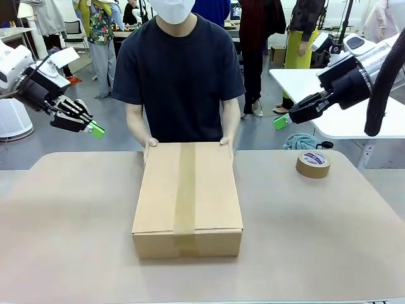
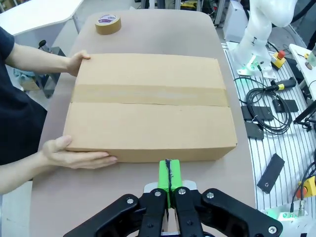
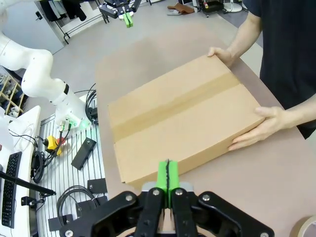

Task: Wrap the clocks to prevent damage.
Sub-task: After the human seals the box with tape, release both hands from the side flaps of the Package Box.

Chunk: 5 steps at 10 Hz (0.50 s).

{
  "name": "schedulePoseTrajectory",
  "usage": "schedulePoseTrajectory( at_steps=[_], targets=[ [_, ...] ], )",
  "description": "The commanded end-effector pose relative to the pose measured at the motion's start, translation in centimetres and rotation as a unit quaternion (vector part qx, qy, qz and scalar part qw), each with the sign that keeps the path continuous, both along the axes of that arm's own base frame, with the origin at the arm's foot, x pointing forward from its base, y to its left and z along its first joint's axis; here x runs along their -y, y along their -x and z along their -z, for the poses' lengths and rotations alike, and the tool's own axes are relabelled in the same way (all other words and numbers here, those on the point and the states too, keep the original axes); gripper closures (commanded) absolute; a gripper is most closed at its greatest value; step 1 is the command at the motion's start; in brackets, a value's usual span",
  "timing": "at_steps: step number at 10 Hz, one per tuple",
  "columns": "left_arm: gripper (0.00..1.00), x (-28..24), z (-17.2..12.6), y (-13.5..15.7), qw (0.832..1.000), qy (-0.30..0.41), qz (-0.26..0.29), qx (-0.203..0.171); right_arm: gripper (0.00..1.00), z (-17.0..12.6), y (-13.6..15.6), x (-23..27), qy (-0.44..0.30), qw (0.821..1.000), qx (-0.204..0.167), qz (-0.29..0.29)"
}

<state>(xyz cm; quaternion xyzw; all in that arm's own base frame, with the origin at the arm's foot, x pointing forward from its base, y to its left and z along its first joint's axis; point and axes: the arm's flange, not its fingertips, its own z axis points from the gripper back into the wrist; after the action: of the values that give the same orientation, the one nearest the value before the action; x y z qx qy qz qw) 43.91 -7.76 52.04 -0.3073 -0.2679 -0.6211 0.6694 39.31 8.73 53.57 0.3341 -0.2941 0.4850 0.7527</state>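
Nearest, on the tan worktop (image 1: 69, 240): a sealed cardboard box (image 1: 187, 196), lying flat at the middle, long side running away toward the person, a strip of brown tape down its top and over the near end. No clocks visible; box closed.

Above the worktop, off to either side of the box: left hand (image 1: 96, 130) hovering at the left, green pads pressed together, holding nothing; right hand (image 1: 281, 121) hovering at the right, likewise closed and empty. Both well apart from the box. Seen from the left wrist: the pads (image 2: 169, 174) shut in a single green strip, aimed at the long side of the box (image 2: 148, 106). Seen from the right wrist: the pads (image 3: 167, 174) shut the same way, just short of the box (image 3: 185, 121), with the left hand (image 3: 127, 18) far across the worktop.

Farther back, to the right of the box: a roll of brown tape (image 1: 313, 163) lying flat near the far right corner of the worktop.

At the far end of the box: the person's two hands, one (image 1: 149, 144) on the far-left corner, the other (image 1: 226, 142) on the far-right corner, each touching the cardboard. Behind them, a dark T-shirt (image 1: 180, 76).
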Motion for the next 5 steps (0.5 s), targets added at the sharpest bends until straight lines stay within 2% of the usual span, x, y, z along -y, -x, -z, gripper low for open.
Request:
schedulePoseTrajectory(
  at_steps=[1, 2, 3, 4, 5],
  targets=[
    [1.0, 0.01, 0.0, 0.0, 1.0, 0.0, 0.0, 0.0, 0.99, 0.3, -0.24, -0.19, -0.01, 1.0, 0.012, -0.002],
    [0.4, -0.19, -0.08, 0.22, 1.0, 0.005, -0.001, -0.006, 0.39, 0.0, 0.0, 0.0, 0.0, 1.0, 0.0, 0.0],
    [0.4, -0.31, -0.16, 0.17, 1.0, 0.009, -0.005, -0.007, 0.39, -0.09, 0.41, 0.19, -0.008, 1.0, 0.006, 0.005],
    [0.0, -0.26, -0.27, 0.14, 1.0, 0.011, -0.003, -0.009, 0.0, -0.08, 0.47, 0.18, -0.005, 1.0, 0.005, 0.009],
    [0.38, -0.26, -0.17, 0.29, 1.0, 0.011, -0.001, -0.009, 0.36, 0.02, 0.58, 0.14, -0.003, 1.0, 0.004, 0.008]
  ],
)
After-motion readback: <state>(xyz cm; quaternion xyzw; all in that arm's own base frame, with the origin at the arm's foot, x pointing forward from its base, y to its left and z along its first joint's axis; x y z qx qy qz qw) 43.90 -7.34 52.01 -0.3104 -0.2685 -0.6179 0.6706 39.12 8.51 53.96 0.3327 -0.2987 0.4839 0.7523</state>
